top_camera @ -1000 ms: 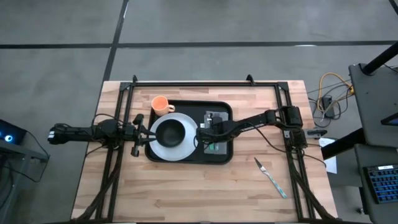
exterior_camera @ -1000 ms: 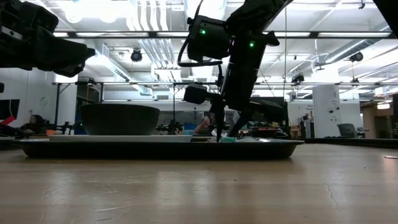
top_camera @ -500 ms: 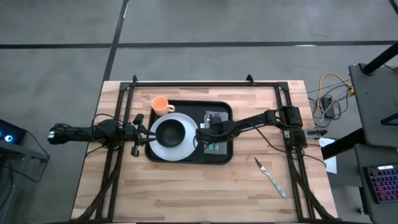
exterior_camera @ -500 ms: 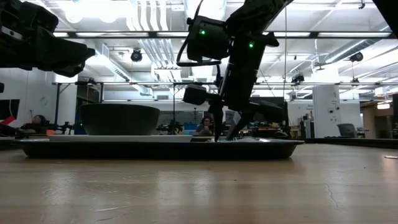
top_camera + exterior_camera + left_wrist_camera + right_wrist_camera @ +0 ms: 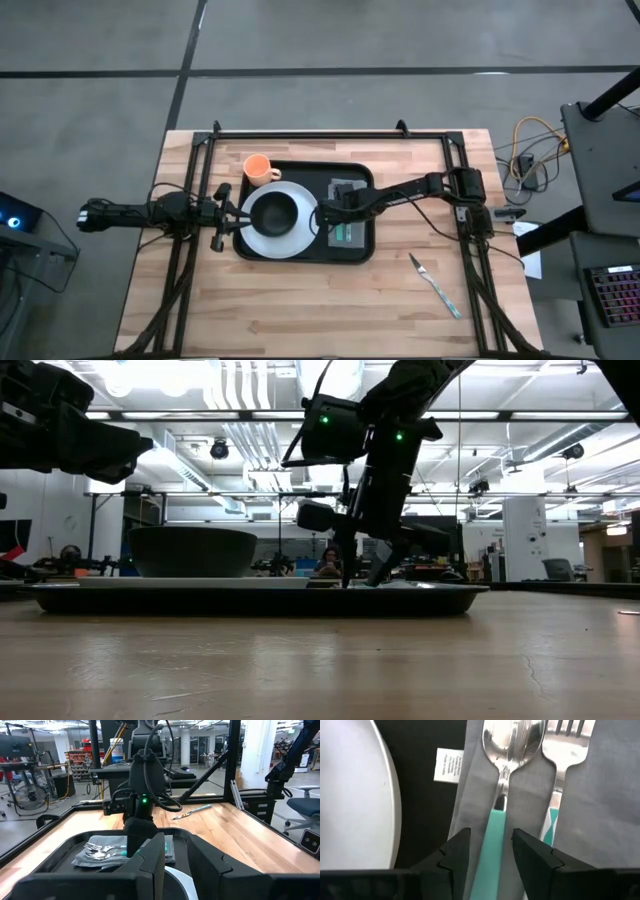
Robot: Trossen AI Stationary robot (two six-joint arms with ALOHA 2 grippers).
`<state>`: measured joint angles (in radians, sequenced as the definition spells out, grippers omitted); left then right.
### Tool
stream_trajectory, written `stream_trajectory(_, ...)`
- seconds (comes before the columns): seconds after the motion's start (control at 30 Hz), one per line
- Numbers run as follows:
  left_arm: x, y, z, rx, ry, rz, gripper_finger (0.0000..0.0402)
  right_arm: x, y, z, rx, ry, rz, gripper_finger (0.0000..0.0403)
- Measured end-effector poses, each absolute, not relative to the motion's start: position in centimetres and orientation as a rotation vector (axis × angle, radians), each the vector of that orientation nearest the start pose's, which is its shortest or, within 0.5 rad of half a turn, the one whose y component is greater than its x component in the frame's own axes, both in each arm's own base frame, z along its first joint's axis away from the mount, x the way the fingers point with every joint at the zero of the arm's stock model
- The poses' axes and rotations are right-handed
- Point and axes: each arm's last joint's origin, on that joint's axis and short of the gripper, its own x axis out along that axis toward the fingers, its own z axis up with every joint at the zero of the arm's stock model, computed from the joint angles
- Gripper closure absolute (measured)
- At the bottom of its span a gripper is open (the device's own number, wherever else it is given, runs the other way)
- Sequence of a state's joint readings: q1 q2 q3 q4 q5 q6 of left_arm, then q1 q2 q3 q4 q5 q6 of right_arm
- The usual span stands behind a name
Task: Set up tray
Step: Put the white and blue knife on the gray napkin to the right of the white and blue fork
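The tray [image 5: 300,250] sits mid-table, holding a white plate [image 5: 290,238] with a black bowl [image 5: 274,211] and a gray napkin [image 5: 580,795]. The right gripper [image 5: 492,851] hangs over the napkin, fingers parted either side of a teal-handled spoon [image 5: 506,765] beside a fork [image 5: 565,740]. The left gripper [image 5: 226,212] waits at the tray's left edge; its fingers are slightly parted.

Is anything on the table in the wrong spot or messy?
One thing stands out: a knife lies alone on the bare wood, away from the tray, while the spoon and fork rest on the grey napkin. The orange cup sits inside the tray's corner. Nothing looks spilled.
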<state>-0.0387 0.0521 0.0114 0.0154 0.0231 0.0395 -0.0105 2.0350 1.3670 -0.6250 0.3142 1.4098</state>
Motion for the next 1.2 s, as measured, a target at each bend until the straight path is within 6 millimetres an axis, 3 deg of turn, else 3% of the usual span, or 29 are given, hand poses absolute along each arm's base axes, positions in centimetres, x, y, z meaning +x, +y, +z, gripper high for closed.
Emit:
stream_trajectory(0.3, 10.0, -0.5, 16.5, 0.04, 0.024, -0.062, 0.0337, 39.2, -2.4, 15.7, 0.953, 0.833, -1.054, 0.0245)
stream_trajectory(0.5, 10.0, -0.5, 16.5, 0.04, 0.024, -0.062, 0.0337, 39.0, -2.5, 17.3, 0.824, 0.835, -0.974, 0.0254)
stream_trajectory(0.77, 10.0, -0.5, 16.5, 0.039, 0.024, -0.062, 0.0337, 39.4, -2.0, 17.8, 0.703, 0.825, -0.889, 0.0269)
stream_trajectory(1.03, 10.0, -0.5, 16.5, 0.04, 0.024, -0.062, 0.0337, 40.4, 0.3, 19.2, 0.497, 0.729, -0.765, 0.0276)
stream_trajectory(1.2, 10.0, -0.5, 16.5, 0.04, 0.024, -0.062, 0.0337, 40.2, 3.0, 19.6, 0.396, 0.729, -0.711, 0.0272)
